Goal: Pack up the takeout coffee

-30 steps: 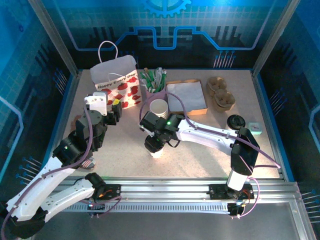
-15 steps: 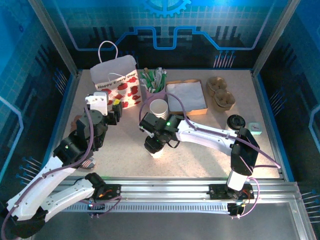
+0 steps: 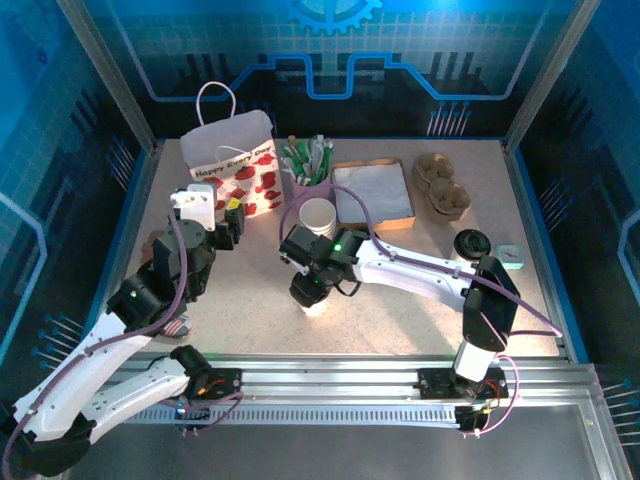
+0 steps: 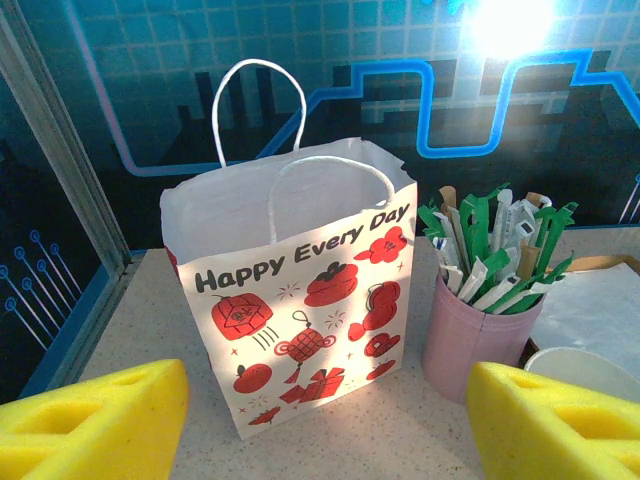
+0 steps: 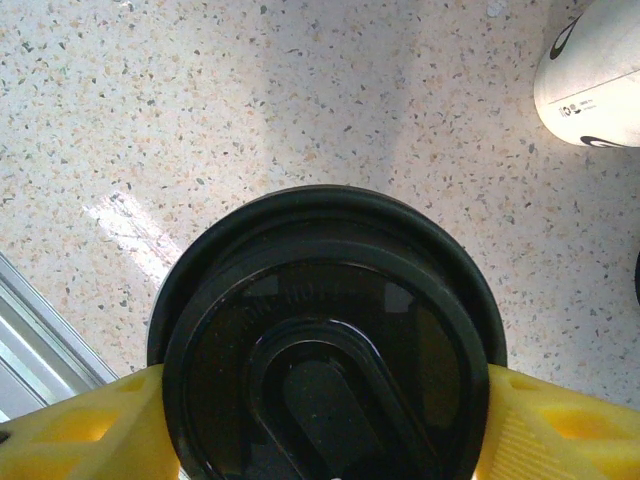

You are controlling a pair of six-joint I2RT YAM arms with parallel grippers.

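A pink cup of green-white sticks (image 4: pixel 472 340) stands beside a stack of white cups (image 3: pixel 318 214) and white napkins (image 3: pixel 373 190).

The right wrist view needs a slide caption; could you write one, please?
The right tool straddles the black-lidded takeout coffee on the speckled table.

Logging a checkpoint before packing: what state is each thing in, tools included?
Bag: upright, open.
Coffee: upright, lidded.
Spare cup: upright, unlidded.
Stick cup: upright, full.
Other lidded cup: upright.
Left tool: open, empty.
Right tool: straddling coffee, grip unclear.
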